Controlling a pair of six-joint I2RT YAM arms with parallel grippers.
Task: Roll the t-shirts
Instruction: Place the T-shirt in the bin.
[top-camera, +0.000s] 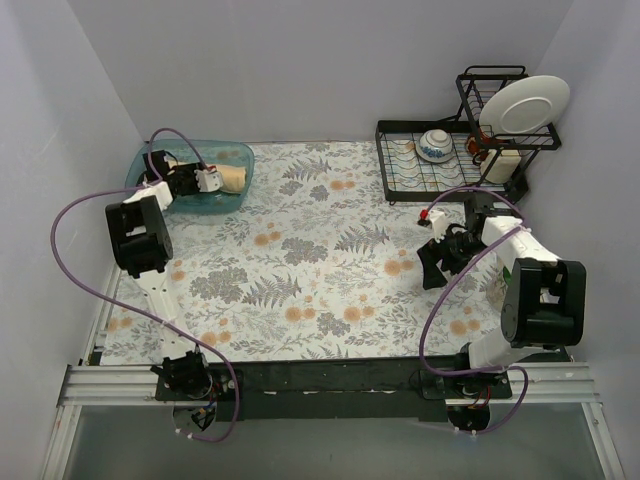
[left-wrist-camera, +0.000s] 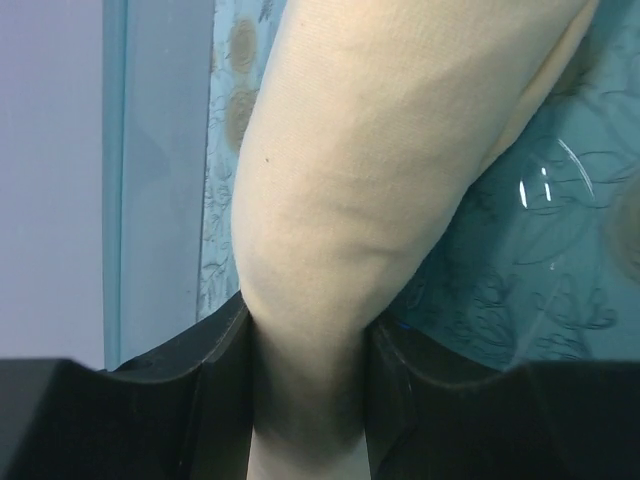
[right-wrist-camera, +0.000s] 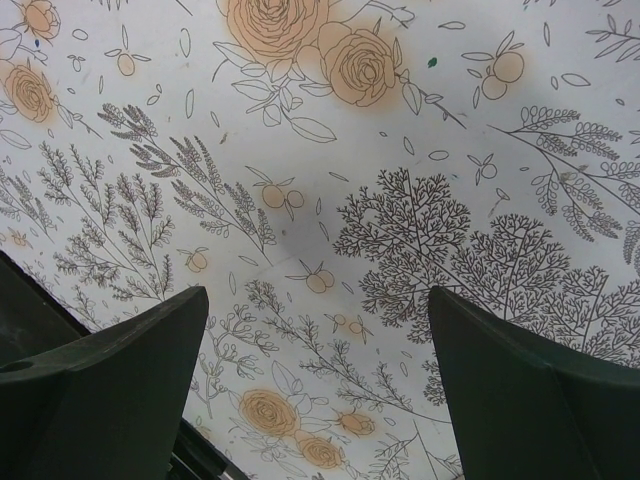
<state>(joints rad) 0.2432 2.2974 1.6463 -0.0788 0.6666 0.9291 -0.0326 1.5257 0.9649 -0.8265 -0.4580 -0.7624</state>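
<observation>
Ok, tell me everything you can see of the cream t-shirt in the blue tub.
The cream t-shirt is soft, fine-knit fabric bundled into a thick roll with a few shallow creases. Part of it is pinched in the left claw, and the rest extends inside the translucent blue tub at the far left. Whether it rests on the tub's floor cannot be told.

Right gripper (right-wrist-camera: 318, 385) — jaws spread wide, nothing between them — above the floral tablecloth (right-wrist-camera: 330, 170), orange roses and dark ferns.
</observation>
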